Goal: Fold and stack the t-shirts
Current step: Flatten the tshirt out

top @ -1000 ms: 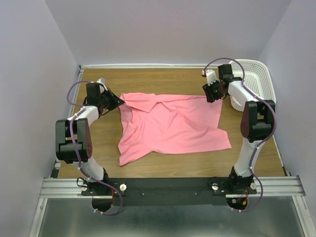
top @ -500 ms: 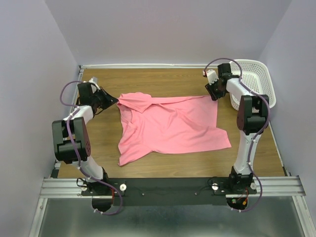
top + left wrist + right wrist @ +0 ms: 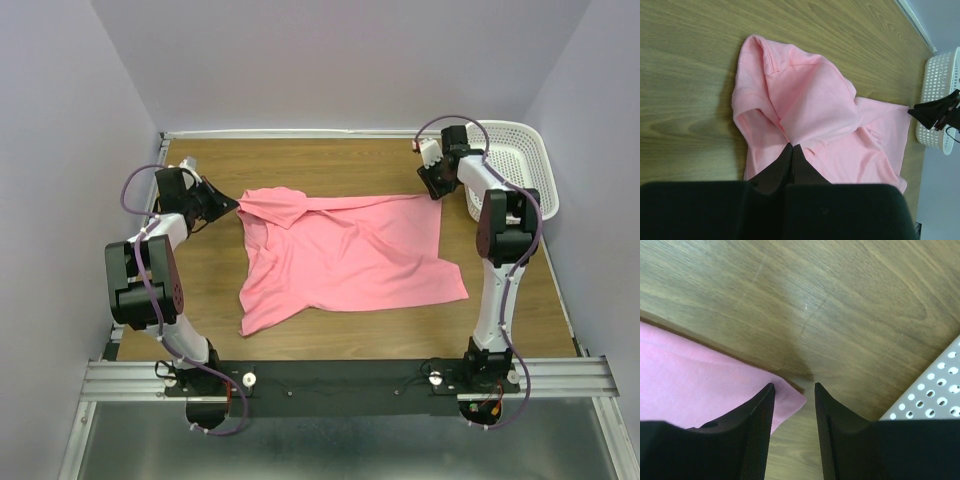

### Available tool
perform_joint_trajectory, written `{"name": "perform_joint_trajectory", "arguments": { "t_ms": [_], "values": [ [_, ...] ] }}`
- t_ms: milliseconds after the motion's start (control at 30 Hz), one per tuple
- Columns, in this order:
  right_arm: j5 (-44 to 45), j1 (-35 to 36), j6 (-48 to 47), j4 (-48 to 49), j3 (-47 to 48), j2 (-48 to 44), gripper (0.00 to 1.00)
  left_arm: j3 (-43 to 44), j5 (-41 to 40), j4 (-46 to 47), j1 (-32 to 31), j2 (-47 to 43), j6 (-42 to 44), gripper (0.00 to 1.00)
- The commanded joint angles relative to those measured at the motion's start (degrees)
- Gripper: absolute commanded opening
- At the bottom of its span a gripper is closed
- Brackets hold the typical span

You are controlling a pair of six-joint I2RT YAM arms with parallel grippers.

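The pink t-shirt (image 3: 350, 255) lies spread and rumpled across the middle of the desk (image 3: 320, 160). The left wrist view shows the left end effector (image 3: 792, 148) clenched on a bunched fold at the shirt's far left corner. Only the right wrist view shows the right end effector (image 3: 793, 386) released, fingers apart over the shirt's far right corner, near the white basket (image 3: 935, 385).

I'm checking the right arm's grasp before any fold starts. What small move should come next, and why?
Probably close the right hand, perhaps after nudging it slightly toward the cloth. Its fingers stand open, and the far-right corner of the t-shirt lies just between them, not pinched. The left hand is shut on the shirt's far-left end.
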Motion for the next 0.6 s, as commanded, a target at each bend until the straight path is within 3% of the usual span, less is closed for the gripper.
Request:
{"name": "perform_joint_trajectory", "arguments": {
  "t_ms": [0, 267, 500, 567],
  "values": [
    [1.4, -1.3, 0.4, -2.1, 0.1, 1.3, 0.45, 1.5, 1.9, 0.7, 0.6, 1.1, 0.7, 0.0],
    [-1.7, -1.8, 1.0, -3.1, 0.0, 3.5, 0.4, 1.1, 2.1, 1.0, 0.6, 1.1, 0.6, 0.0],
    [-3.4, -2.0, 0.6, -4.1, -0.7, 4.1, 0.26, 1.2, 2.2, 1.1, 0.6, 1.3, 0.5, 0.0],
    [-4.0, -1.9, 0.3, -4.1, -0.7, 3.9, 0.18, 1.2, 2.1, 1.1, 0.6, 1.3, 0.5, 0.0]
  ]
}}
